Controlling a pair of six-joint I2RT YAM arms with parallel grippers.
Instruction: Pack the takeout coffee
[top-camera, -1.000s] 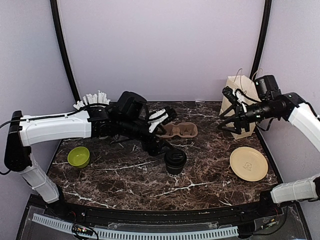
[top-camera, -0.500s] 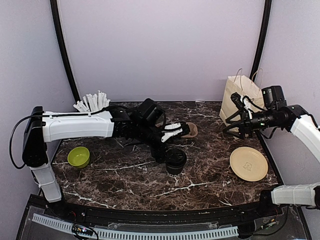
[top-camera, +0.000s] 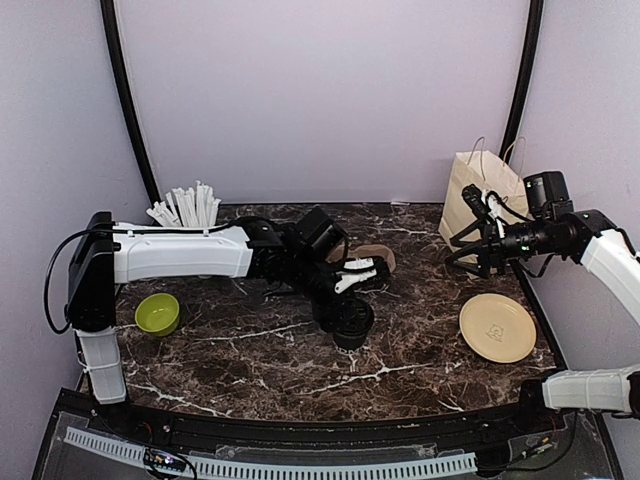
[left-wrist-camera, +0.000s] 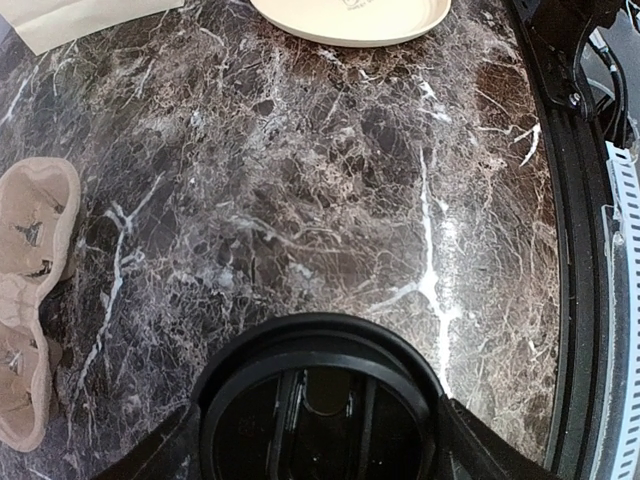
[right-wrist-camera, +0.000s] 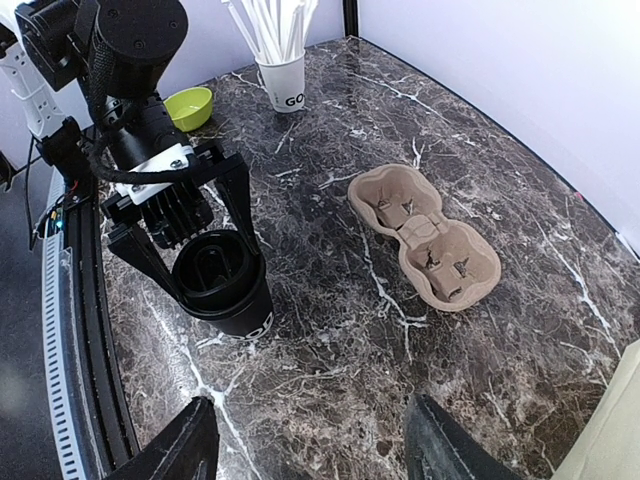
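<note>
The takeout coffee (top-camera: 352, 322), a black cup with a round black lid, stands upright on the marble table (top-camera: 250, 350), a little right of centre. My left gripper (top-camera: 346, 308) is open and reaches down over it. One finger stands on each side of the lid, close to its rim. In the left wrist view the lid (left-wrist-camera: 318, 400) fills the gap between the fingers. The right wrist view shows the cup (right-wrist-camera: 218, 285) between those fingers. My right gripper (top-camera: 478, 246) is open and empty, held above the table in front of the paper bag (top-camera: 482, 192).
A brown pulp cup carrier (top-camera: 378, 258) lies just behind the cup. A cream plate (top-camera: 497, 327) lies at the right. A lime-green bowl (top-camera: 157, 313) sits at the left. A pale cup of white straws (top-camera: 190, 208) stands at the back left.
My left arm has stretched right and lowered its gripper until the fingers flank the coffee cup. My right gripper held nearly still.
</note>
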